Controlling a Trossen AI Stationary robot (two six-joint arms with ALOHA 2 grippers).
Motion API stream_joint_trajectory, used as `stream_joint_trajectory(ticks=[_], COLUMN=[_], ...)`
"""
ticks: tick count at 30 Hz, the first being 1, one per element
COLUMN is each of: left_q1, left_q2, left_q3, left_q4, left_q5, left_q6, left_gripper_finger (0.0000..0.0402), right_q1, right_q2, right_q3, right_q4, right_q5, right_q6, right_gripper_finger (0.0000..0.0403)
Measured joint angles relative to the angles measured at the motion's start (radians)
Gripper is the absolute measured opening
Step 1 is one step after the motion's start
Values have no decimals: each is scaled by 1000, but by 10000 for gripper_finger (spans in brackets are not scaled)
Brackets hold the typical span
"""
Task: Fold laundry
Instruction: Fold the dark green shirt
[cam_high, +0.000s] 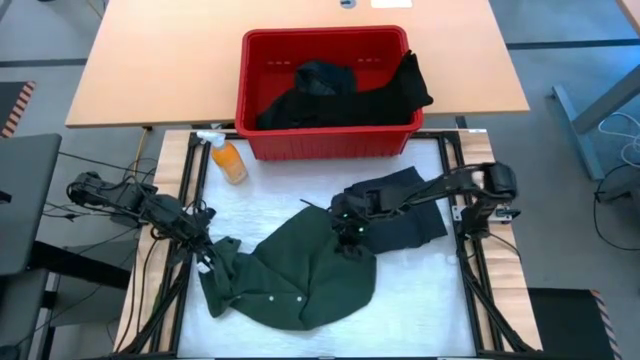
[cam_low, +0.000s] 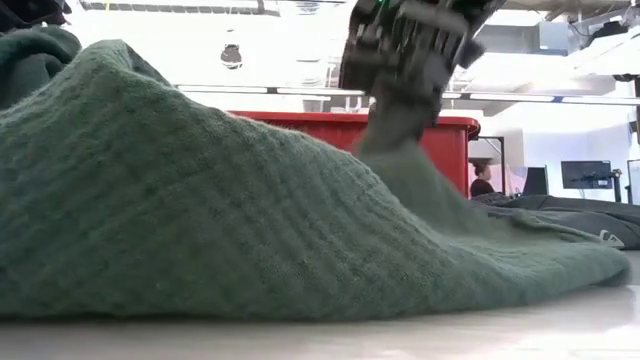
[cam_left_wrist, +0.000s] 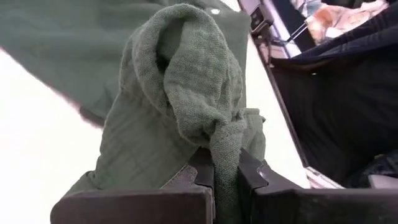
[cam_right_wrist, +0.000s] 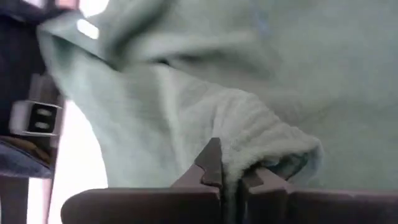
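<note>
A dark green shirt (cam_high: 300, 272) lies crumpled on the white table top, held at two ends. My left gripper (cam_high: 205, 255) is shut on its left end, and in the left wrist view a bunch of green cloth (cam_left_wrist: 186, 81) rises from the fingers. My right gripper (cam_high: 345, 225) is shut on the shirt's far right edge. In the low view the cloth climbs in a peak to that gripper (cam_low: 400, 90). A black garment (cam_high: 410, 215) lies flat on the table under the right arm. My left gripper pinches a bunched, twisted fold of the green shirt (cam_left_wrist: 225, 155) between its two fingers, several layers thick. The fingers come slanting down from the table's left. The bunch stands up past the fingertips, and the rest of the shirt trails onto the table. My right gripper pinches a rolled fold at the shirt's edge (cam_right_wrist: 249, 149) between its two fingers, coming slanting down from the table's right. The cloth is drawn up in a peak (cam_low: 395, 150) to the fingers, while the shirt's body stays on the table.
A red plastic basket (cam_high: 322, 140) with black clothes in it stands at the far edge of the table. An orange bottle (cam_high: 228, 160) lies left of it. Metal frame rails (cam_high: 470, 270) run along both sides of the table.
</note>
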Motion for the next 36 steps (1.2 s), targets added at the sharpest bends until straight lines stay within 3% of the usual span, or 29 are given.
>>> stream_joint_trajectory(ticks=[3, 6, 11, 16, 18, 20, 22, 24, 28, 31, 36], left_q1=[0, 0, 0, 0, 0, 0, 0, 0, 0, 0, 0], left_q2=[0, 0, -16, -28, -28, -28, -28, -28, -26, -26, -26], left_q3=[14, 84, 274, 406, 427, 430, 418, 398, 316, 238, 106], left_q4=[59, 78, 71, 71, 58, 35, -10, -88, -140, -132, -133], left_q5=[46, 50, -35, -245, -347, -426, -465, -432, -242, -114, 3], left_q6=[15, 59, 155, 252, 264, 256, 201, 86, -114, -197, -264], left_gripper_finger=[0, 0, 0, 0, 0, 0, 0, 0, 0, 0, 0], right_q1=[33, 94, 304, 564, 631, 671, 692, 710, 745, 756, 742], right_q2=[-113, -252, -529, -752, -792, -797, -771, -711, -528, -381, -228], right_q3=[1, 1, -85, -281, -357, -426, -489, -541, -575, -571, -525], right_q4=[-62, -202, -342, -304, -270, -204, -87, 79, 423, 661, 728], right_q5=[52, 224, 734, 1278, 1410, 1471, 1445, 1316, 975, 792, 735], right_q6=[-9, -1, 225, 630, 747, 828, 860, 865, 884, 946, 1104], right_gripper_finger=[20, 14, 14, 14, 15, 15, 15, 15, 16, 17, 52])
